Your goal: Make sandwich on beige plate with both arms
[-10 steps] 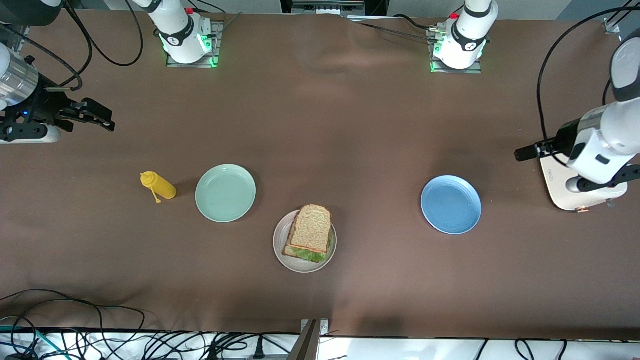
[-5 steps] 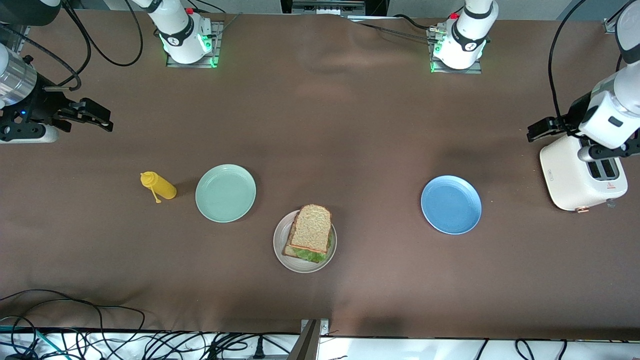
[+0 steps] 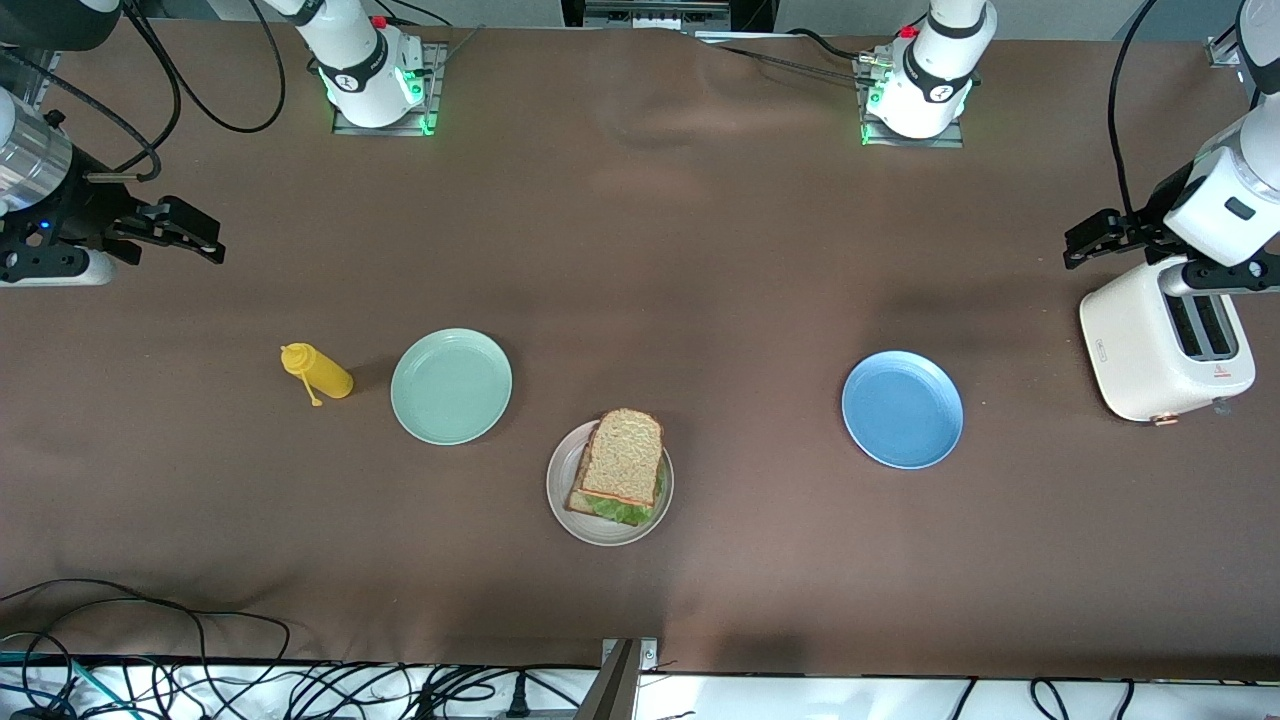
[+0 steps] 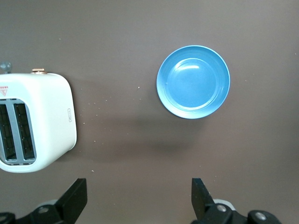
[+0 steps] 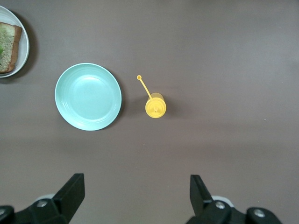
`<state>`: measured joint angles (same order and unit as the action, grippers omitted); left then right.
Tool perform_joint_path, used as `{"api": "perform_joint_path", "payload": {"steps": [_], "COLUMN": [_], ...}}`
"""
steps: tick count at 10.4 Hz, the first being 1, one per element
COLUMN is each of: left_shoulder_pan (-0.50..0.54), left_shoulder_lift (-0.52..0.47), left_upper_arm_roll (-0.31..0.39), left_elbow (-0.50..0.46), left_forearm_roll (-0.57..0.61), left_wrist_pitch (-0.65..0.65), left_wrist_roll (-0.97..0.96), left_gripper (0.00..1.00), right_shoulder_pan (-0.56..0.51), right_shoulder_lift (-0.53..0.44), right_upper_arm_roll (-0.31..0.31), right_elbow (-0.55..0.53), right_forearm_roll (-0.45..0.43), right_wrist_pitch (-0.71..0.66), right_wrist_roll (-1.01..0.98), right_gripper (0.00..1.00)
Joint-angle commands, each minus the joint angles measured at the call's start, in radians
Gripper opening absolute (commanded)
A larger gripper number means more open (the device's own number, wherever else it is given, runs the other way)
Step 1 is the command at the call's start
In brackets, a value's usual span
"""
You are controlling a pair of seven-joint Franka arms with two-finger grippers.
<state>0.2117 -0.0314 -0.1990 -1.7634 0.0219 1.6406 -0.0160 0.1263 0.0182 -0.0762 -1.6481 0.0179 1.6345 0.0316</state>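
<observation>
A: containers?

B: round pale beige plate (image 3: 561,497) carries the sandwich (image 3: 621,467): two brown wholegrain toast slices, green lettuce and a thin red-orange layer showing at the edge nearest the front camera. Round mint-green plate (image 3: 451,385) sits at about 10 o'clock from it, nothing in it. Round blue plate (image 3: 902,408) at about 2 o'clock from the beige one, toward the left arm's end, also bare

A: other stuff on the table?

B: yellow squeeze bottle (image 3: 318,372) lying on the brown table (image 3: 700,250), just beside the mint plate at its 9 o'clock. White two-slot toaster (image 3: 1165,342) at 3 o'clock from the blue plate, well apart from it, slots dark

A: grippers?

B: left gripper (image 4: 139,200) up in the air over bare cloth by the toaster, at its 12 o'clock in the front view. Jaws spread wide, nothing between them, touching nothing. Right gripper (image 5: 135,198) over the table edge at the right arm's end, roughly 10 o'clock from the yellow bottle, jaws likewise wide apart and holding nothing

A: sandwich contact?

B: none, both arms well apart from the beige plate
</observation>
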Motion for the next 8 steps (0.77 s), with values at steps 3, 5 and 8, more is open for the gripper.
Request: {"api": "perform_joint_path", "payload": {"steps": [3, 5, 8], "left_shoulder_pan": [0.014, 0.017, 0.012], "left_shoulder_lift": [-0.007, -0.005, -0.007], "left_upper_arm_roll": [-0.008, -0.004, -0.016], "left_elbow": [0.021, 0.03, 0.056], "left_forearm_roll": [0.015, 0.018, 0.018], "left_wrist_pitch": [-0.005, -0.005, -0.007], "left_wrist_roll": [0.132, 0.174, 0.2], "left_gripper": [1.0, 1.0, 1.0], "right_shoulder_pan": [-0.002, -0.002, -0.002], "right_shoulder_lift": [0.005, 0.005, 0.005], "right_upper_arm_roll": [0.001, 0.001, 0.001], "right_elbow": [0.019, 0.019, 0.019], "right_forearm_roll": [-0.015, -0.015, -0.015], "right_wrist_pitch": [-0.005, -0.005, -0.004], "right_wrist_roll": [-0.002, -0.002, 0.002], "right_gripper": [1.0, 1.0, 1.0]}}
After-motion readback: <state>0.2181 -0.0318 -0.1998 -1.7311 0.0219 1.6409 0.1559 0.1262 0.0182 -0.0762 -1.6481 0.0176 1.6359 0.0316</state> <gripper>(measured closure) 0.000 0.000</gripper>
